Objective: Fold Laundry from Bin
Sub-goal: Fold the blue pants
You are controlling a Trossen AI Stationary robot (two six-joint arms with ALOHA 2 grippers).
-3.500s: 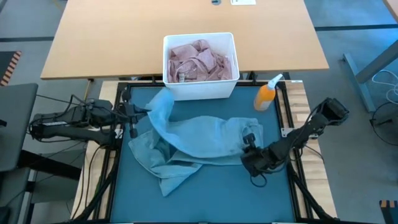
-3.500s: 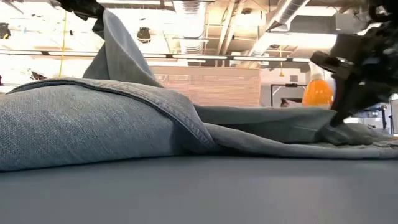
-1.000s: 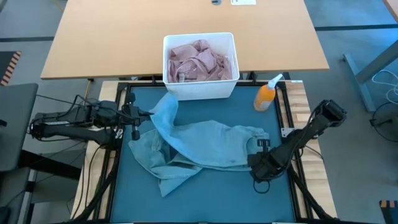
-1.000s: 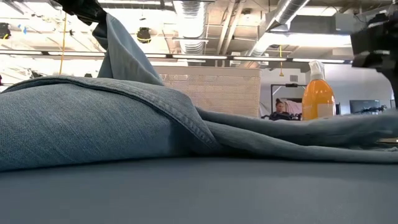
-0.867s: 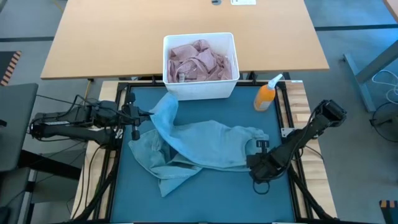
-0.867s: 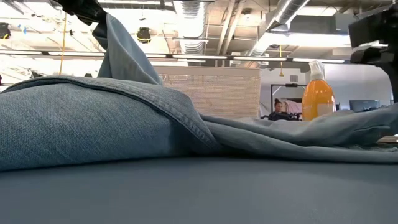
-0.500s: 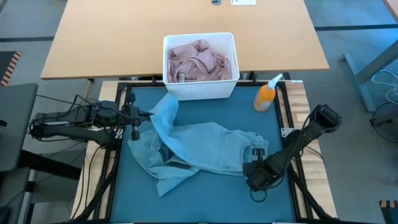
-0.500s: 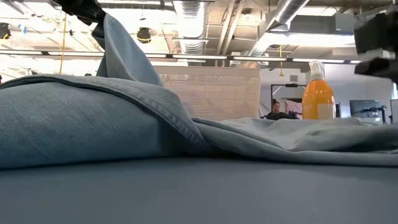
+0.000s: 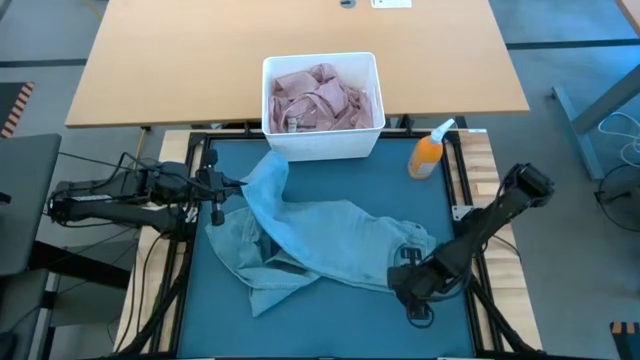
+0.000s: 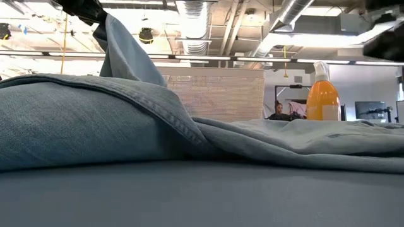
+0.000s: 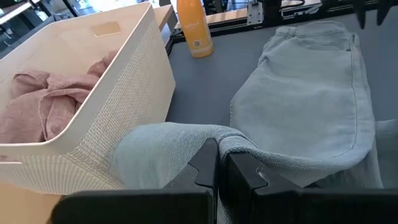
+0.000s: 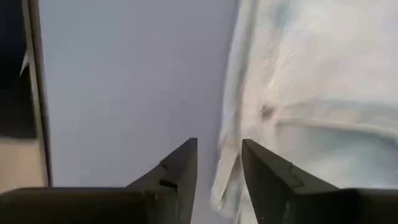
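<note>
The left gripper (image 9: pixel 222 183) hung at the mat's (image 9: pixel 340 325) left edge, fingers (image 11: pixel 208 167) pressed together on a fold of the jeans (image 9: pixel 330 240) and holding that fold lifted off the mat. In the low view only a dark corner of this gripper showed at the top edge, with denim draped from it. The cloth hid the fingertips themselves.

The jeans lay across the middle of the mat, long axis running from the raised fold at far left down to the waistband at near right. A bunched part trailed toward the near-left side. Their near side spanned the middle of the low view and blocked the table behind it.

The bin (image 9: pixel 322 104) stood at the mat's far edge, on the seam with the wooden table (image 9: pixel 180 60), just beyond the raised fold. Pink cloth (image 9: pixel 320 98) filled it; how many pieces could not be told. A blank rectangular patch sat on its inner wall in the left wrist view.

The orange bottle (image 9: pixel 428 153) stood upright at the mat's far-right corner. Its label was too small to read.

The right gripper (image 9: pixel 410 283) was low at the near-right part of the mat, beside the waistband. Its fingers (image 12: pixel 180 169) stood parted, empty, over the denim's edge. In the low view it was cut off, a blur at top right.
</note>
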